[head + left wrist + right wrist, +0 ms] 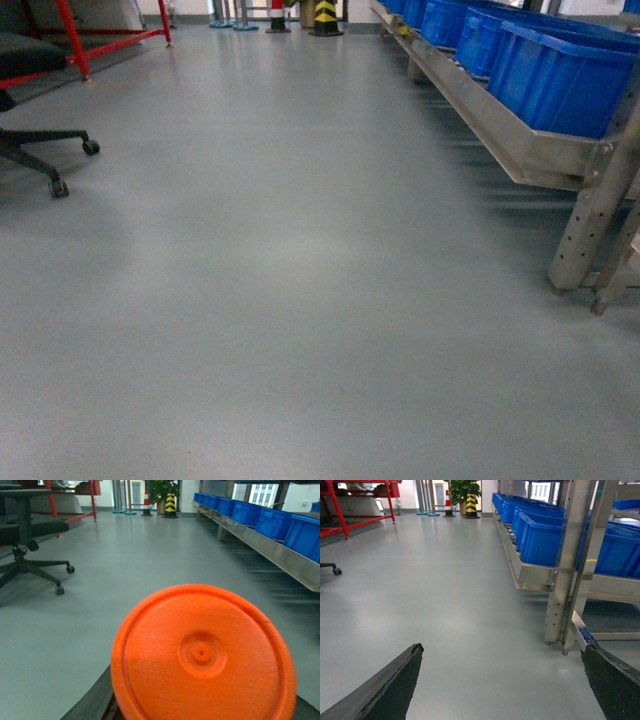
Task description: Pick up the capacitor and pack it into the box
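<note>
The capacitor (202,655) is a round orange piece whose flat circular face, with a small hub in the middle, fills the lower left wrist view. My left gripper (202,702) is shut on it. Only dark finger (97,700) parts show at its lower left and lower right edges; the rest is hidden behind the disc. My right gripper (502,647) hangs open over bare grey floor, its dark fingers (395,682) wide apart with nothing between them. Neither gripper shows in the head view. The box is out of view.
A metal rack (520,150) with big blue bins (560,75) runs along the right; its legs (560,590) stand close to my right gripper. A black office chair (40,110) and a red frame (75,40) are on the left. A yellow-black bollard (326,17) stands far ahead.
</note>
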Controlling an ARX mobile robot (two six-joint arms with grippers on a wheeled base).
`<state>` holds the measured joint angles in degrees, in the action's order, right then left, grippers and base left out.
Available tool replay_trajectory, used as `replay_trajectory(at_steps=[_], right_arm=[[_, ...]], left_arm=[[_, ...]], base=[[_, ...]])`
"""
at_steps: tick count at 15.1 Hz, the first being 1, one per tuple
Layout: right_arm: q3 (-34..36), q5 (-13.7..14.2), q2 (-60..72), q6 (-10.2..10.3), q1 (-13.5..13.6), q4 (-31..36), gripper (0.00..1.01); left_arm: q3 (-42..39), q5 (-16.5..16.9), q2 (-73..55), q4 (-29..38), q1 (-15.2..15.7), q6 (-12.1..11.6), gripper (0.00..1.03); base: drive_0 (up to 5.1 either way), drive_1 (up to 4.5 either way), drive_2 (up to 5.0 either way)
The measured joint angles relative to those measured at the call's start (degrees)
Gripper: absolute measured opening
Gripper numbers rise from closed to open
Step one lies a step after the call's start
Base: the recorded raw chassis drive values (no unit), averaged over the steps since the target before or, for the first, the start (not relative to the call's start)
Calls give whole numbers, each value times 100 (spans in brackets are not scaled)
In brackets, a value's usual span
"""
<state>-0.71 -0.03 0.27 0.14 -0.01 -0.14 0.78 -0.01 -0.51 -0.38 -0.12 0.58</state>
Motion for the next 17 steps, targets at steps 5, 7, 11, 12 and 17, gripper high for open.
replay_trajectory(at_steps=[5, 7, 11, 12, 17], right_arm=[[0, 0, 0, 0, 0, -13, 98], [0, 0, 0, 0, 0, -9, 98], [0, 4, 0, 0, 0, -4, 98], [0, 2, 0, 0, 0, -26, 98], [0, 0, 0, 0, 0, -26, 98]], left_arm=[[0, -2, 0, 0, 0, 0, 44], [0, 0, 0, -4, 0, 0, 44], [0, -4, 0, 4, 0, 0, 44], [0, -7, 0, 4, 0, 0, 44], [0, -7, 0, -4, 0, 0, 44]], base=[[-500, 236, 236], [-500, 236, 236], [-500, 236, 236], [-500, 236, 236], [-500, 236, 236]])
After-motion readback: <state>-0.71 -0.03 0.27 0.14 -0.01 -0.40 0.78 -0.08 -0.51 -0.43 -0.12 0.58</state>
